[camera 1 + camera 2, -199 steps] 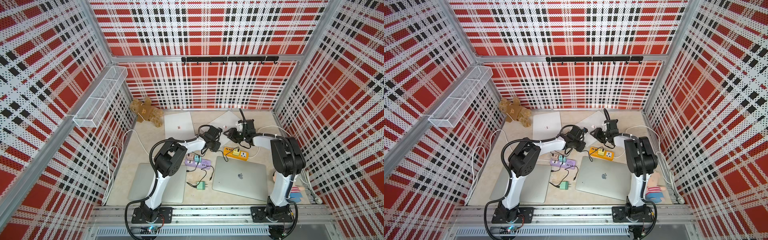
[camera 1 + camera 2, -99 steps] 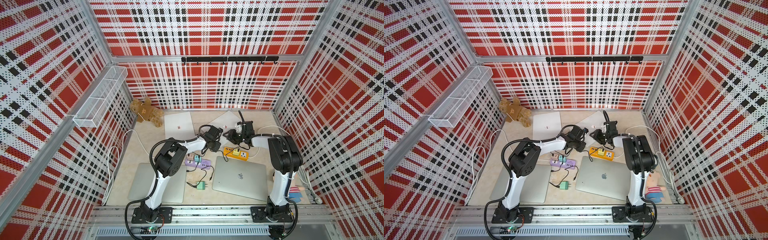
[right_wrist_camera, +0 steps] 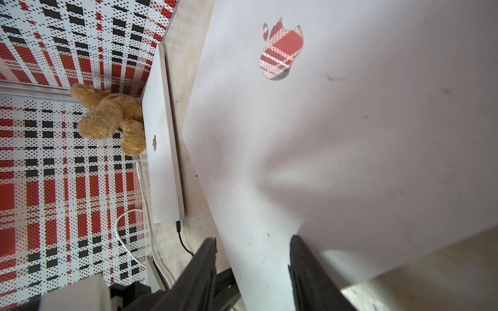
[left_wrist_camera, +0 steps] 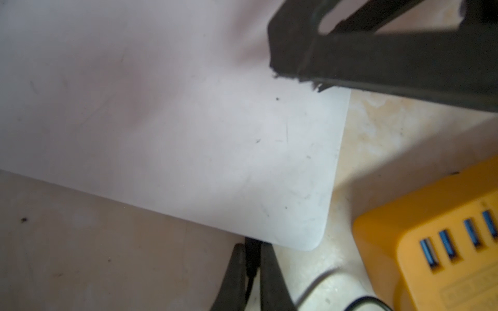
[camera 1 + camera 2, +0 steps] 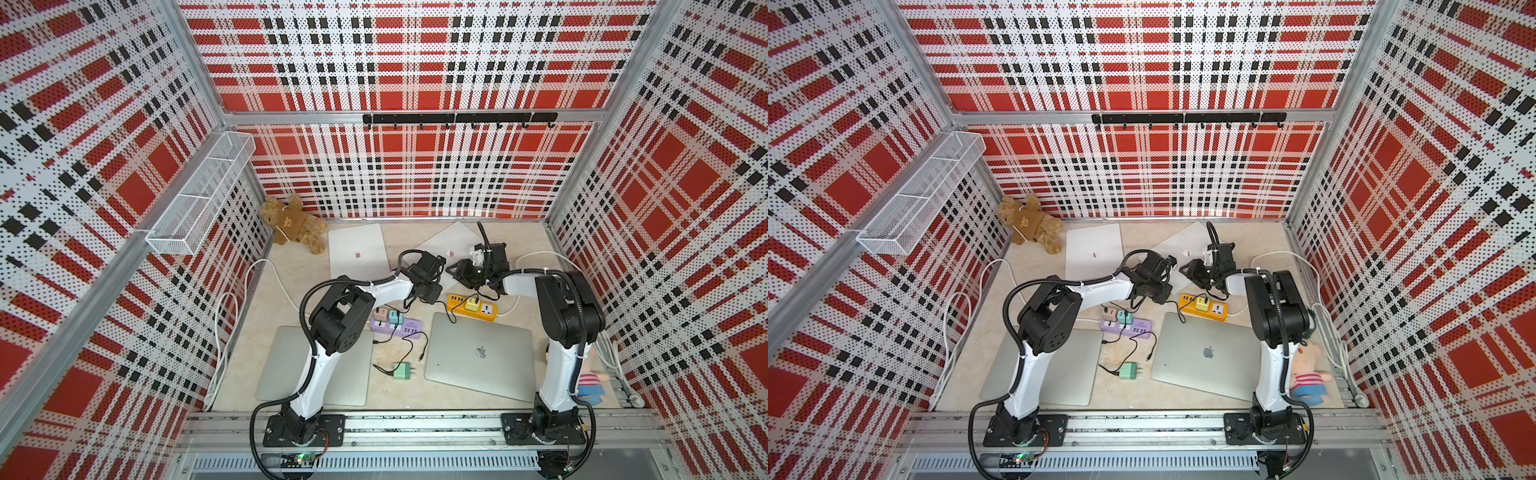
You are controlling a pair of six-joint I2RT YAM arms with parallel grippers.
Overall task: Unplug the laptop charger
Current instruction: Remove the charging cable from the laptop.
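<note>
- The black charger plug (image 4: pixel 252 255) is seated in the edge of the smooth white laptop (image 4: pixel 188 134), beside its rounded corner, at the back of the table.
- The plug is pinched by the left gripper (image 4: pixel 252 247), whose fingers are pressed nearly together.
- The right gripper (image 3: pixel 253 239) is held spread over the same lid.
- A boxy orange power strip (image 4: pixel 431 242) lies just beside the laptop; a pale yellow adapter (image 5: pixel 472 304) is plugged into it.
- A white wire-mesh basket (image 5: pixel 199 195) is mounted on the wall.
</note>
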